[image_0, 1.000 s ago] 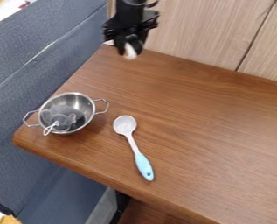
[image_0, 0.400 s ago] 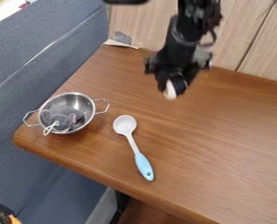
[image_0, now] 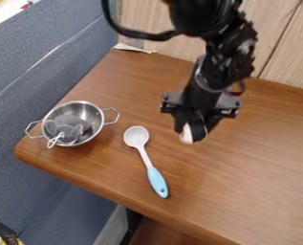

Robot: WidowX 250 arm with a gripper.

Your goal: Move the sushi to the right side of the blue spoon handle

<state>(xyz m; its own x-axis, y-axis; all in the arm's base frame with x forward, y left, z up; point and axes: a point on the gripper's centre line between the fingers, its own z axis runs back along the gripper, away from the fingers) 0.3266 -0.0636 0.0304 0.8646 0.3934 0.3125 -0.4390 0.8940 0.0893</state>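
Observation:
Black gripper (image_0: 193, 131) hangs over the middle of the table, to the right of the spoon's bowl and up and to the right of its handle. It is shut on the sushi (image_0: 187, 134), a small white and black piece whose white end shows at the fingertips. The spoon (image_0: 142, 152) lies on the wood with its white bowl toward the back and its light blue handle (image_0: 157, 182) toward the front edge.
A steel colander (image_0: 97, 125) with a grey item inside stands left of the spoon, near the left edge of the wooden table (image_0: 262, 162). Wooden panels rise behind the table, and a grey-blue padded surface (image_0: 26, 95) borders its left side.
From the back edge, the gripper has come forward and to the right across the table, carrying the sushi. The spoon and colander have stayed put.

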